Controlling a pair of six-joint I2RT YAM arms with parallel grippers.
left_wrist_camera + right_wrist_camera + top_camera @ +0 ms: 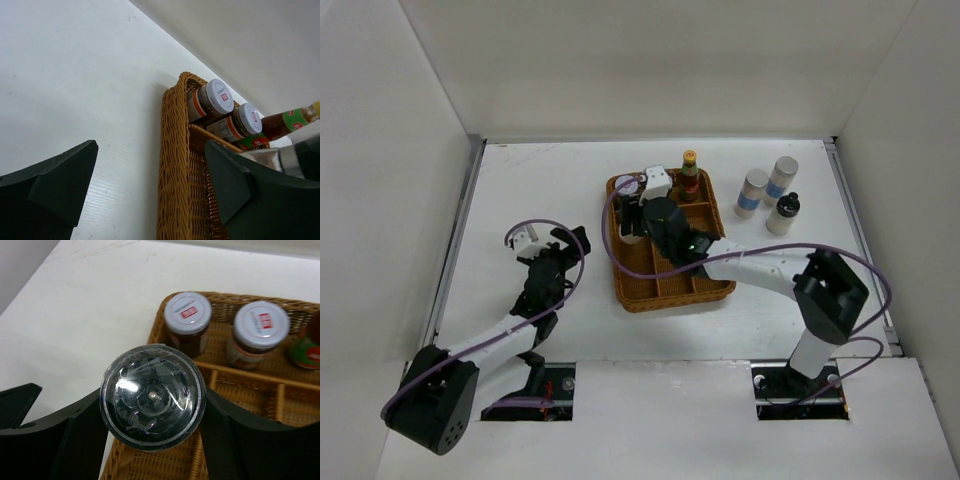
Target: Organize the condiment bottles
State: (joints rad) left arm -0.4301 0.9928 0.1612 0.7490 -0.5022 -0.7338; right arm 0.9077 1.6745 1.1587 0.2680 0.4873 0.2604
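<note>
The right-wrist view shows what the top view hides. A shaker (151,396) with a dark, see-through cap sits between the two dark fingers (75,435) of the right end effector (152,407). The fingers seem to press on both sides of it, pinching it over the tray's (675,295) 9 o'clock edge. I cannot tell whether its base touches the wicker. Beyond it, in the far row, a jar (187,315) stands at the tray's 11 o'clock corner and a second jar (261,325) just beside it. The bottle (690,178) stands at the 1 o'clock corner, cut off by the picture's edge.

From above, the right arm (760,265) crosses the tray from 4 o'clock. Its wrist covers the shaker and most of the second jar.

Only the top view shows the things off the tray. At its 2 o'clock stand a cylinder (752,193) and a second cylinder (780,180) close together, upright on the worktop (540,180), with a second shaker (785,213) just in front of them.

The left end effector (151,147) is at the tray's 9 o'clock, well apart from it, its fingers spread with nothing between. Its camera looks along the tray's woven wall at both jars and the bottle, with the held shaker blocking the 3 o'clock edge.
</note>
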